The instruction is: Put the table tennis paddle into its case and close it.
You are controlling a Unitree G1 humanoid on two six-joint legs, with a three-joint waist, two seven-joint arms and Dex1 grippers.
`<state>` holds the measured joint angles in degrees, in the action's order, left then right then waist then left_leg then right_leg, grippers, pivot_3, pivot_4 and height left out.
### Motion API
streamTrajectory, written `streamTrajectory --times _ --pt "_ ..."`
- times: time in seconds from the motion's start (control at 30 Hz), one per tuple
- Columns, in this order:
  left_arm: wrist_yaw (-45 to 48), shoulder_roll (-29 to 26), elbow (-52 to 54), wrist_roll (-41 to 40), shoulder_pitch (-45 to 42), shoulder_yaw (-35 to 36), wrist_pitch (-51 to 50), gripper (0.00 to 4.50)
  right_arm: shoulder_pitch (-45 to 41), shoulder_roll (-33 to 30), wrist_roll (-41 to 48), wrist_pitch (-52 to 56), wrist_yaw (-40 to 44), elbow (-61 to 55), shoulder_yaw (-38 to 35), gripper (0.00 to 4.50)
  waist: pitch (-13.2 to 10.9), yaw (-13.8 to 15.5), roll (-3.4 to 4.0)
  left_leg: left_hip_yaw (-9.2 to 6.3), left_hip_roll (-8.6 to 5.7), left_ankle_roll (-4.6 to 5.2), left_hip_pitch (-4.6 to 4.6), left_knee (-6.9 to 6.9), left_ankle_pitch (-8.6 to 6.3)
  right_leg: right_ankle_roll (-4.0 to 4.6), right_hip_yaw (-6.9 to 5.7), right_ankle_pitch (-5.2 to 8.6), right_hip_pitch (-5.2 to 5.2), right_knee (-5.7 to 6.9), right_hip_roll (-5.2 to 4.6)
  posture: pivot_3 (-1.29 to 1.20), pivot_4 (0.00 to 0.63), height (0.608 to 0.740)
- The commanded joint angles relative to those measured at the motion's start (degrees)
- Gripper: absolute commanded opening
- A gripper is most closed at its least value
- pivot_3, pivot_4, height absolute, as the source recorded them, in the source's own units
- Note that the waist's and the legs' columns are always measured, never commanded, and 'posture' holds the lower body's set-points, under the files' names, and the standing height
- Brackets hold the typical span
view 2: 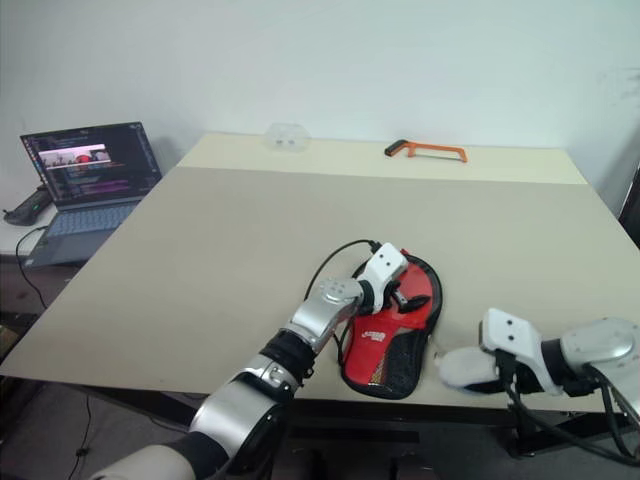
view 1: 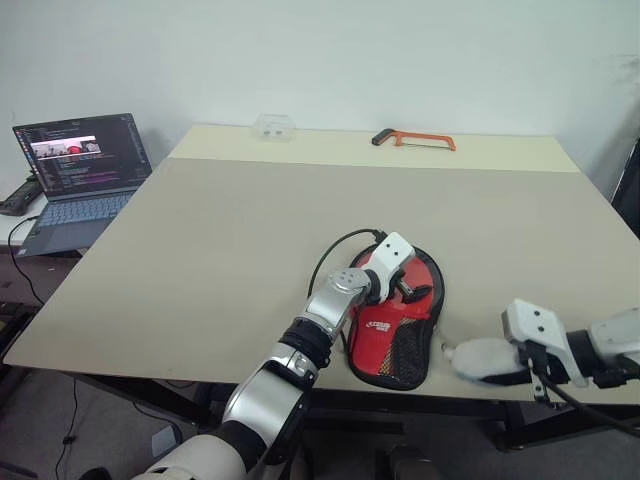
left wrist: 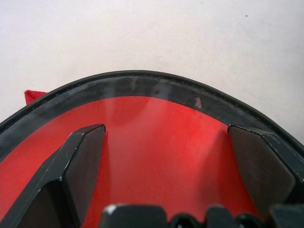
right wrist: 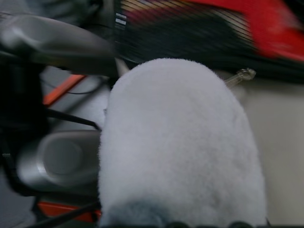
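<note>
The case (view 1: 398, 325) is lying flat near the front edge of the bench (view 1: 220, 250), red front facing up, its black mesh part pointing toward the front edge. The left pincer (view 1: 408, 287) is resting over the upper, rounded part of the case with its two black fingers (left wrist: 80, 161) spread wide, released; in the left wrist view they are straddling a red surface inside the case's black edging, gripping nothing. Whether that red is the table tennis paddle or only the case's fabric, I cannot tell, and no handle is showing. A black cable (view 1: 335, 250) is curving from the left wrist across the bench just beside the case. The right pincer (view 1: 480, 360) is hovering at the bench's front edge, just right of the case, and is clenched around a pale grey fluffy pouch (right wrist: 178, 142). An orange-framed hacksaw (view 1: 415, 139) and a small clear box (view 1: 274, 126) are sitting at the far edge, well apart from the case. A laptop (view 1: 80, 170) is standing open off to the left of the bench
</note>
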<state>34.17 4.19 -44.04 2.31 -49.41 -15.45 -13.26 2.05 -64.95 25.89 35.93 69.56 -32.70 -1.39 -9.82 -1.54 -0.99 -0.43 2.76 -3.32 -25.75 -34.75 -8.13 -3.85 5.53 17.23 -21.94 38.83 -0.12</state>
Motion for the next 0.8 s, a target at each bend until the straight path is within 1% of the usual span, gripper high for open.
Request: streamTrajectory --times 0.03,0.13,0.27,0.37,0.5,0.6,0.7,0.77,0.8 --pt "-0.14 -0.26 -4.08 1.67 1.32 -0.97 -1.28 4.50 2.77 -0.24 1.31 0.10 1.72 -6.93 4.96 0.65 0.04 -0.02 -0.09 -0.03 -0.03 0.01 0.00 0.00 0.00 -0.01 -0.01 0.01 0.02 0.00 -0.02 0.00 0.150 0.740" --pt "0.01 -0.33 -4.39 1.84 1.05 -0.98 -1.23 4.50 4.69 0.74 1.26 0.39 0.53 -10.00 8.50 0.65 0.15 -0.20 -0.26 -0.06 -0.05 0.01 0.01 -0.03 0.00 0.00 -0.03 0.02 0.03 0.00 -0.05 0.00 0.150 0.740" --pt "0.28 -0.61 -4.45 2.11 0.86 -1.04 -1.26 4.50 5.90 1.87 0.36 0.36 -1.81 -10.34 10.14 0.65 0.28 -0.27 -0.47 -0.07 -0.06 0.00 0.08 -0.06 -0.01 0.33 -0.03 0.20 0.12 0.00 -0.08 0.00 0.150 0.740" --pt "0.46 -0.80 -4.48 2.13 0.75 -0.99 -1.24 4.50 4.96 2.01 0.74 0.37 -2.91 -8.10 8.22 0.65 0.34 -0.26 -0.52 -0.15 -0.06 0.00 0.09 -0.04 -0.01 0.40 -0.10 0.24 0.16 0.00 -0.07 0.00 0.150 0.740" --pt "0.91 -1.16 -3.93 2.02 0.91 -1.01 -1.12 4.50 0.92 1.55 3.96 1.71 -2.70 -0.65 0.58 0.65 0.32 -0.36 -0.57 -0.17 -0.06 0.01 0.10 -0.07 -0.01 0.37 -0.11 0.22 0.20 0.00 -0.08 0.00 0.150 0.740" --pt "1.67 -1.45 -2.81 1.47 1.46 -0.79 -0.48 4.50 -1.79 1.56 4.94 2.22 -2.29 3.84 -2.12 0.65 0.25 -0.42 -0.70 -0.17 -0.06 0.01 0.36 -0.07 -0.01 0.36 -0.09 0.20 0.42 0.01 -0.08 0.00 0.150 0.740" --pt "3.48 -1.98 -0.10 0.29 2.57 -0.21 0.41 4.50 -3.72 1.24 5.13 2.92 -1.32 7.09 -2.63 0.65 0.23 -0.43 -0.71 -0.18 -0.06 0.00 0.57 0.02 -0.01 0.46 -0.09 0.26 0.57 0.01 -0.08 0.00 0.150 0.740" --pt "5.70 -2.88 2.95 -0.93 3.72 0.22 0.70 4.50 -3.82 0.55 5.45 3.88 0.01 8.10 -1.81 1.39 0.25 -0.43 -0.68 -0.15 -0.06 0.00 0.58 0.11 -0.01 0.50 -0.07 0.30 0.55 0.01 -0.08 0.00 0.150 0.740" --pt "7.22 -3.65 5.08 -1.72 4.43 0.49 0.78 4.50 -4.18 0.78 5.87 4.60 0.14 8.51 -1.41 1.64 0.25 -0.45 -0.68 -0.15 -0.06 0.00 0.58 0.16 -0.01 0.50 -0.08 0.31 0.55 0.01 -0.08 0.00 0.150 0.740"
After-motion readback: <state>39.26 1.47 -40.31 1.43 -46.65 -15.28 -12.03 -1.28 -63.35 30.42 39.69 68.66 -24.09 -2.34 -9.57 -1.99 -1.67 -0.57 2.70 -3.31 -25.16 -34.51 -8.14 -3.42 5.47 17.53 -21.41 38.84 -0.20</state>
